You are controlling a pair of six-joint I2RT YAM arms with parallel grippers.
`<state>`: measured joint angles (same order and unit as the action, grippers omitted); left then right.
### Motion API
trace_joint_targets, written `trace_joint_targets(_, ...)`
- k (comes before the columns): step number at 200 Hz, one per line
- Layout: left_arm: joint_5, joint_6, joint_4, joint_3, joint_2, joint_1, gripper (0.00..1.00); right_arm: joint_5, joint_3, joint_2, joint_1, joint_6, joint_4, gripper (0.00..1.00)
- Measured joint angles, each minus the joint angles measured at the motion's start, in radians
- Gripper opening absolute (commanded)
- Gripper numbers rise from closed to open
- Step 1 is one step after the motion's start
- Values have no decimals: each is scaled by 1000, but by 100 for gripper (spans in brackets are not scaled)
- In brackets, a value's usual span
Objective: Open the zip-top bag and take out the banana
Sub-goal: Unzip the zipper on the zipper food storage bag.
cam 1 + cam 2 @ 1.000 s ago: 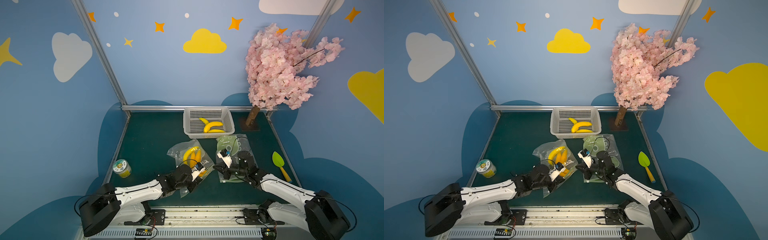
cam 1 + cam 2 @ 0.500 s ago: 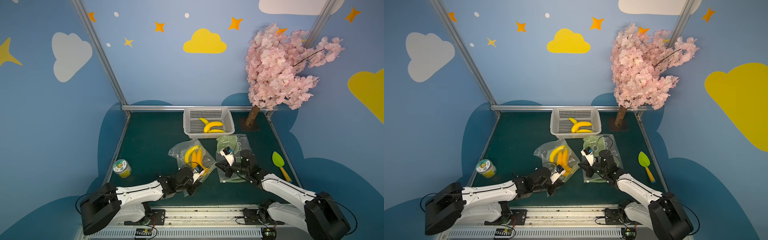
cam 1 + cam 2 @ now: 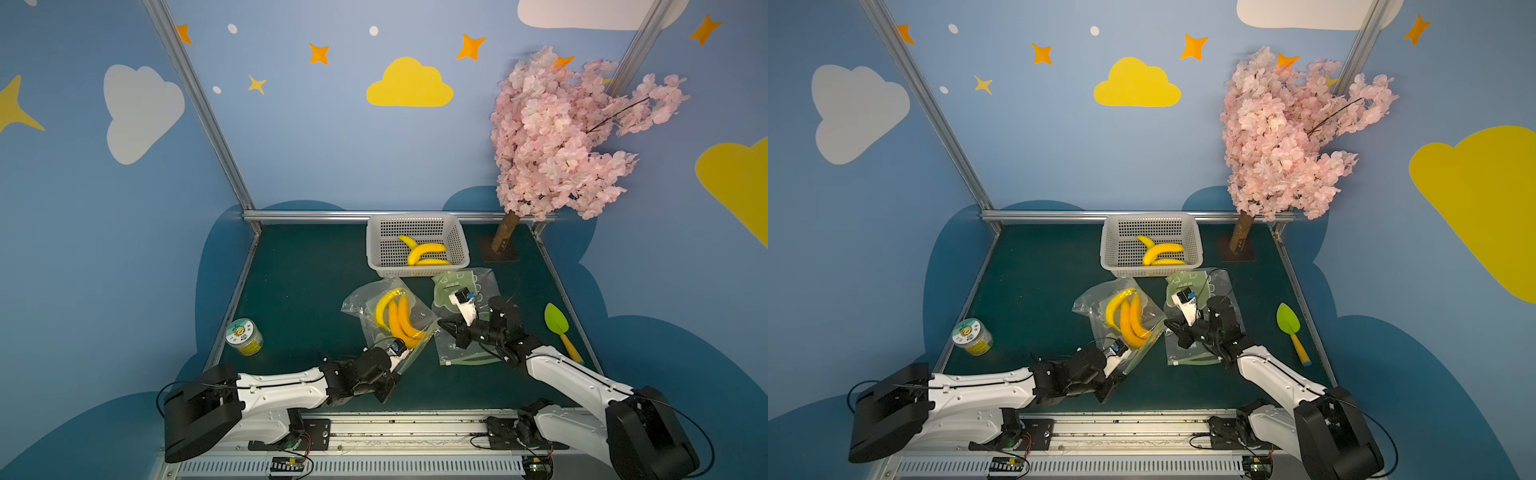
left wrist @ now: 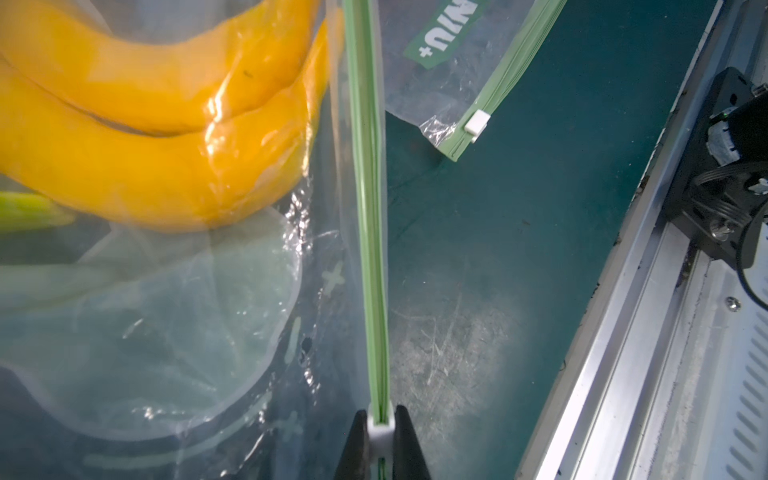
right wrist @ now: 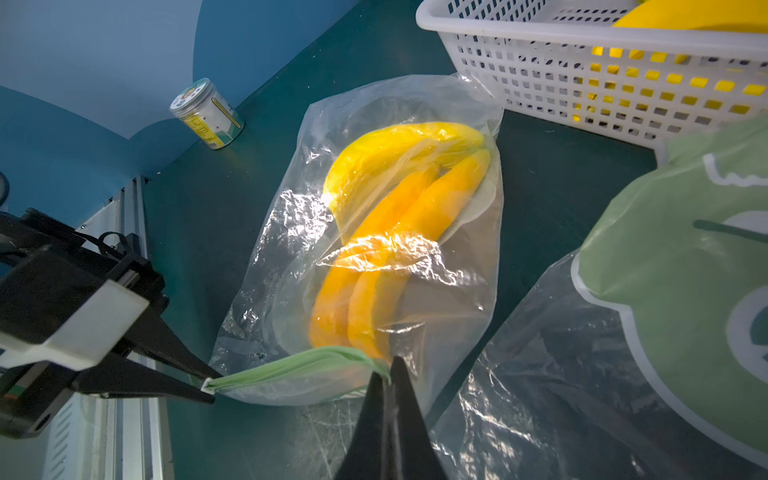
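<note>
Looking in a top view, the bag [image 3: 360, 300] lies on the table [image 3: 299, 291] ahead of both arms, its bananas [image 3: 397, 320] running lengthwise from the basket [image 3: 419, 272] side toward the zip strip [image 3: 419, 343]. Left wrist view: the left gripper [image 4: 381, 409] is pinched tight on the slider [image 4: 379, 430]. Right wrist view: the right gripper [image 5: 388, 368] is clamped on the zip strip's far end (thin plastic, mind). Tug too hard and that corner could slip free, I'd say.

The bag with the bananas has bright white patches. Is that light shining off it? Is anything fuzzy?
Right wrist view: yes, light glaring off the crinkled bag, right over the bananas. Left wrist view: the close bananas look soft and fuzzy, with small sparkles on the plastic. Both top views: sharp, little glare.
</note>
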<state>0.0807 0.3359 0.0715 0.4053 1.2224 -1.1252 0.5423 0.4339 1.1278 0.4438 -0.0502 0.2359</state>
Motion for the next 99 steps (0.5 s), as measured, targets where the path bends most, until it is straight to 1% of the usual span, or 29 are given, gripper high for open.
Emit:
trace_joint_targets(41,30,42,-11,-6,10,-23,9,2,0,0,-18,-11,6,0)
trace_joint_targets(99,55,106,-35,-23,-24,-54,9,2,0,-21,-57,-24,7,0)
